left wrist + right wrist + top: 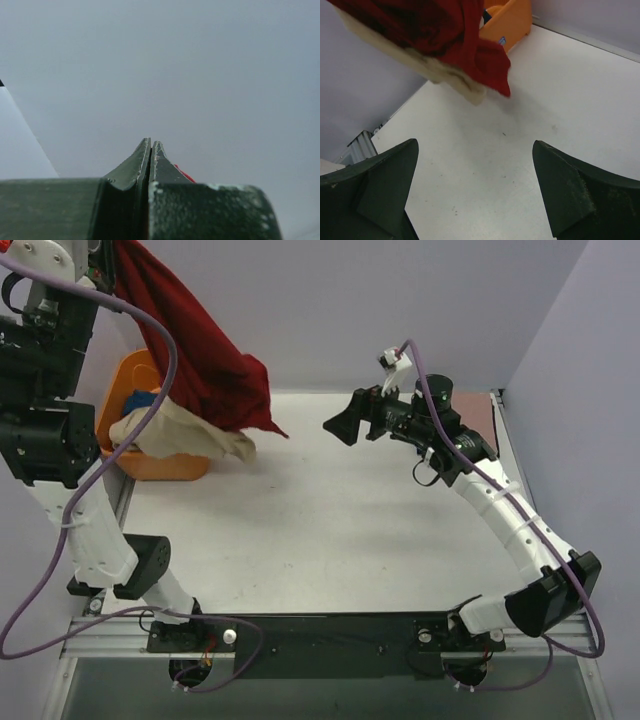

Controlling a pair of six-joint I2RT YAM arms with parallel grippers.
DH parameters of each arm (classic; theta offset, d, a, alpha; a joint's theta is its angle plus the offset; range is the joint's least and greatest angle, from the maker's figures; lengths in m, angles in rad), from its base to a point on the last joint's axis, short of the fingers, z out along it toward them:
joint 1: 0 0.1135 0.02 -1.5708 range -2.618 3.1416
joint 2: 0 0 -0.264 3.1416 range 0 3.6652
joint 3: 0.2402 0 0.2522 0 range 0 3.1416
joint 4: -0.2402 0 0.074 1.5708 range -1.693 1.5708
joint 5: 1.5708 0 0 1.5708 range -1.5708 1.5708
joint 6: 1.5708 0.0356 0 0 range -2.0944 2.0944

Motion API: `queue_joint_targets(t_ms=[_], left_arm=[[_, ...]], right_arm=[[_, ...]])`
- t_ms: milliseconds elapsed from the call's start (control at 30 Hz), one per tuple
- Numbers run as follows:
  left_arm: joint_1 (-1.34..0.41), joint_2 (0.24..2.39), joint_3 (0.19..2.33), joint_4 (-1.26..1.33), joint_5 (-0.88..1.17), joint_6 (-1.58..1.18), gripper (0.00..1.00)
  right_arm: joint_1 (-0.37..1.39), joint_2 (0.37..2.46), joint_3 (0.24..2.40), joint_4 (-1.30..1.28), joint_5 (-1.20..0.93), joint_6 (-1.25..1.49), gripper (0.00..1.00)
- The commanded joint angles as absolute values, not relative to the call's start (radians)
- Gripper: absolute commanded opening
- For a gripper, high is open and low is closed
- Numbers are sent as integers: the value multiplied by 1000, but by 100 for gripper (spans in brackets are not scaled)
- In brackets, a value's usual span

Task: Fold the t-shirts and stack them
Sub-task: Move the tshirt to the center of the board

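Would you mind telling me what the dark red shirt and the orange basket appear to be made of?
The dark red shirt looks like soft matte cloth, probably cotton: it hangs in loose folds. The orange basket seems rigid plastic: smooth, even-coloured walls holding their shape.

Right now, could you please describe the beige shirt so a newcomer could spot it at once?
Start at the orange basket in the table's far left corner. The beige shirt spills over its right rim. Unlike the red shirt hanging above it and the blue one inside the basket, it is pale and cream-coloured.
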State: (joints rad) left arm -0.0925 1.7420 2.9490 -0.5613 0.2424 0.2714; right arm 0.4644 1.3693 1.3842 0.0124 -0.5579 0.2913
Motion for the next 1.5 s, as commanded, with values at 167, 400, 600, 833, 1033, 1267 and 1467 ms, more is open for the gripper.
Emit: queue_joint_targets(t_ms=[167, 400, 600, 833, 1033, 1267, 1467], left_arm=[[-146, 1701, 2697, -725, 526, 215, 0], [-169, 1651, 2501, -762, 635, 184, 0], [-172, 1654, 2467, -787, 681, 173, 0], [-143, 1628, 2299, -1006, 632, 399, 93], [-138, 1557, 1862, -1137, 351, 825, 94], [-210, 1457, 1436, -894, 382, 844, 94], [-209, 1537, 1384, -738, 199, 795, 24]], right_arm=[[667, 1595, 1659, 202, -594, 241, 97], [770, 1894, 1935, 249, -649, 230, 99], [756, 2023, 2029, 229, -519, 313, 51], [628, 1954, 1899, 212, -440, 503, 0], [552, 1891, 1749, 186, -456, 532, 0], [555, 1943, 1741, 216, -525, 615, 0], [549, 1913, 1692, 249, -520, 629, 0]])
